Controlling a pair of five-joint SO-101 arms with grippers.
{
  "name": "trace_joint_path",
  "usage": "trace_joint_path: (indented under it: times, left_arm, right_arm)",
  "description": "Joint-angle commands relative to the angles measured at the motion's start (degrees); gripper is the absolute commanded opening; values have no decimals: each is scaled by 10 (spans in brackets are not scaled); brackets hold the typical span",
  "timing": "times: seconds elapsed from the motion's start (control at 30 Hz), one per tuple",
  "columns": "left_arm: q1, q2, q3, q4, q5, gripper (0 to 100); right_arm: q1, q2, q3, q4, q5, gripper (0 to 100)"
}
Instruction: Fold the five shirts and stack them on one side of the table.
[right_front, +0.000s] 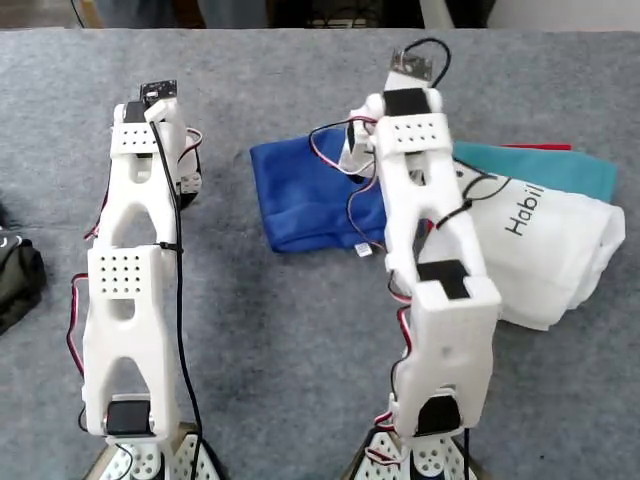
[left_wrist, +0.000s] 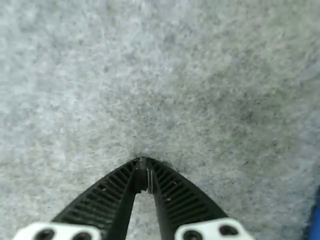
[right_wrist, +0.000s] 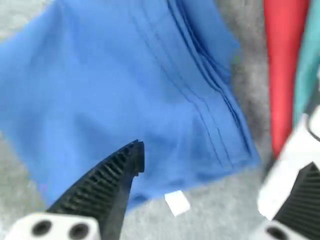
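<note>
Overhead, the blue shirt (right_front: 305, 200) lies folded on the table (right_front: 290, 330), with the white shirt (right_front: 560, 250) at its 3 o'clock. Left wrist view: left gripper (left_wrist: 145, 172) pressed together, holding nothing, over the table. Right wrist view: right gripper (right_wrist: 222, 165) spread wide over the blue shirt, apparently not touching it.

- This looks like a robotics lab bench.
- Two white arms with a printed look, the left arm (right_front: 130, 290) and the right arm (right_front: 445, 300), stand side by side with bare wires (right_front: 180, 320) running along them.
- Grey felt (right_front: 290, 360) covers the table.
- A blue shirt (right_front: 310, 200) and a white shirt (right_front: 545, 250) lie on it.
</note>
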Motion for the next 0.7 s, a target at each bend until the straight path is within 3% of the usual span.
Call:
trace_joint_path:
  times: [0.0, 0.3, 0.67]
  left_arm:
    - [-13, 1, -7, -18, -1, 29]
    - [-18, 1, -7, -19, -1, 29]
    - [-16, 1, -7, -17, 9, 29]
  right_arm:
    - [13, 43, -24, -33, -10, 448]
    - [48, 122, -24, -35, -9, 446]
    - [15, 120, -41, -10, -10, 446]
